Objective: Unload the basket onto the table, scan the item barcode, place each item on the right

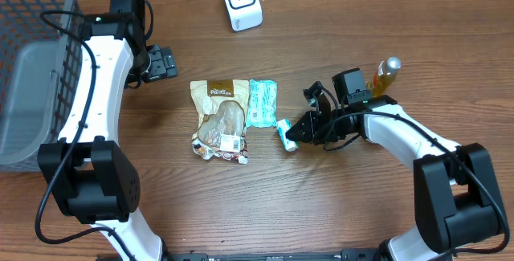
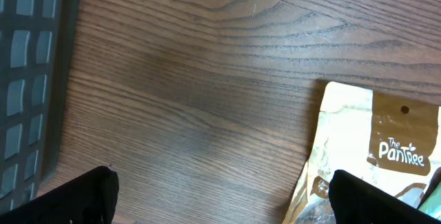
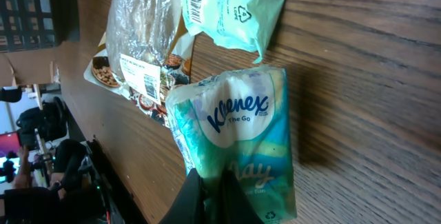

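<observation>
Pinching one end of the tissue pack (image 1: 284,136), the right gripper (image 1: 295,130) is shut tight on it. The pack is just to the right of the snack bag (image 1: 219,120). A green packet (image 1: 261,102) touches the bag's right side. The left gripper (image 1: 161,62) hangs wide open, holding nothing, behind the bag and to its left. The white scanner (image 1: 241,2) stands far behind the bag.

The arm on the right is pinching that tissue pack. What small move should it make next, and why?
Probably let go of the tissue pack, so that it lies on the table. The right pincer is shut on its edge, the pack is held tilted up off the wood, and the scanner stands well away at the back edge.
</observation>
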